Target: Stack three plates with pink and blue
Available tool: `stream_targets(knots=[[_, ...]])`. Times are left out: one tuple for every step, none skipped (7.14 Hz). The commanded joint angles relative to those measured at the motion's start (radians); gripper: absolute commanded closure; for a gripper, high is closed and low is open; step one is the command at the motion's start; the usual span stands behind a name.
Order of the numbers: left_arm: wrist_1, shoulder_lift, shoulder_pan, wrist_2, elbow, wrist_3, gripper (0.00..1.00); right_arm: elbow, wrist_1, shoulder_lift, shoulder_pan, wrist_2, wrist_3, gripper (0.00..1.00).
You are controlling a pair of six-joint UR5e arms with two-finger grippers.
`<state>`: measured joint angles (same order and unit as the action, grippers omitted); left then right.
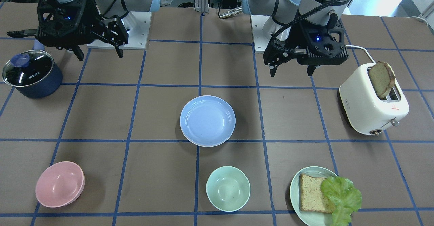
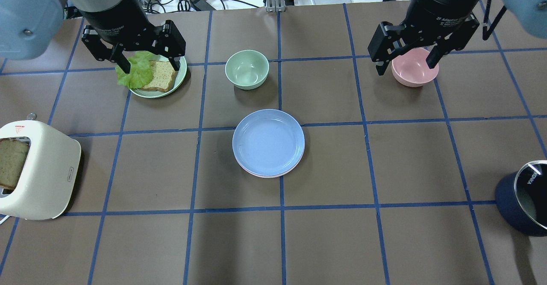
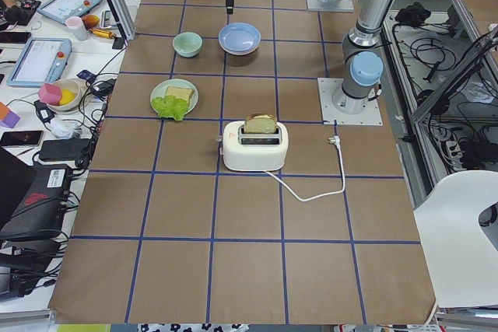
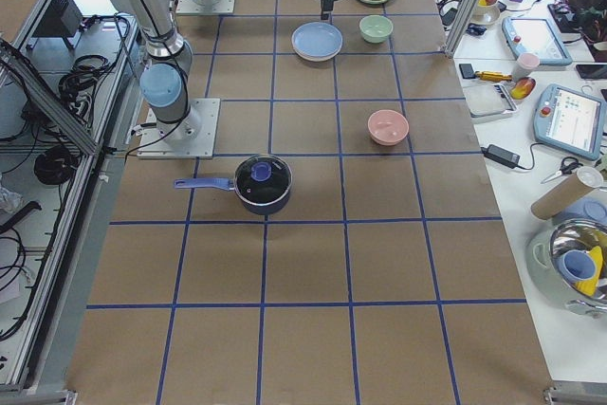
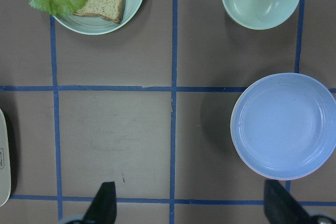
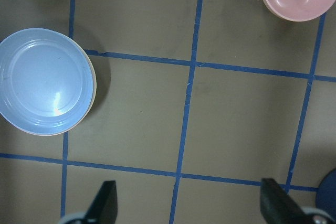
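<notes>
One camera looks forward and down from behind the robot, and another faces it steeply from the far side; both frame the blue plate (image 2: 268, 142) at the middle of the table (image 2: 384, 242). Two more sit high and distant at the left and right ends, looking along the table. Each wrist camera points straight down from closer in, and both catch that plate.

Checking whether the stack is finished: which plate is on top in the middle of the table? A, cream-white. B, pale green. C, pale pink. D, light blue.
D: the light blue plate lies face up on top, and only a thin edge of the pale pink plate peeks out beneath it.
</notes>
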<state>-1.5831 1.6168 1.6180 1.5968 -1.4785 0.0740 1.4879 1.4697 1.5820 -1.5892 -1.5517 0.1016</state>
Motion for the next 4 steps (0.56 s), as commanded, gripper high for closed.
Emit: stream_targets(knots=[[0.0,0.0,0.0,-0.004,0.0,0.003,0.0,0.0,0.0,0.0,0.0,-0.001,0.004,0.05],[0.0,0.0,0.0,-0.004,0.0,0.004,0.0,0.0,0.0,0.0,0.001,-0.001,0.006,0.05],[0.0,0.0,0.002,-0.003,0.0,0.007,0.0,0.0,0.0,0.0,0.001,-0.001,0.006,0.05],[-0.002,0.0,0.002,-0.001,0.001,0.007,0.0,0.0,0.0,0.0,0.0,-0.002,0.004,0.05]])
